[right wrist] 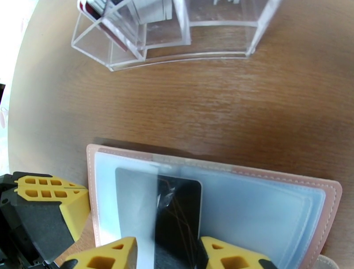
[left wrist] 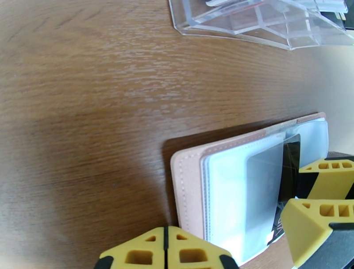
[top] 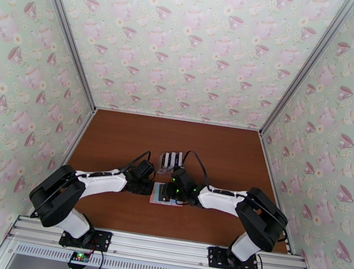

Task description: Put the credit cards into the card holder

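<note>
On a brown wood worktop [top: 123,140] boxed in by teacup wallpaper [top: 190,39], working over the pink card holder [right wrist: 265,208], lying open and flat between the two arms, just in front of a clear rack [right wrist: 132,35] carrying more cards. Butting the left jaws, shut tight on nothing, against the holder's outer edge, probably bracing it against sliding. Hovering the right jaws part open over a black credit card [right wrist: 179,208], tips either side of it without clearly pinching, the card lying half under a translucent pocket, likely for nudging it further in.
</note>
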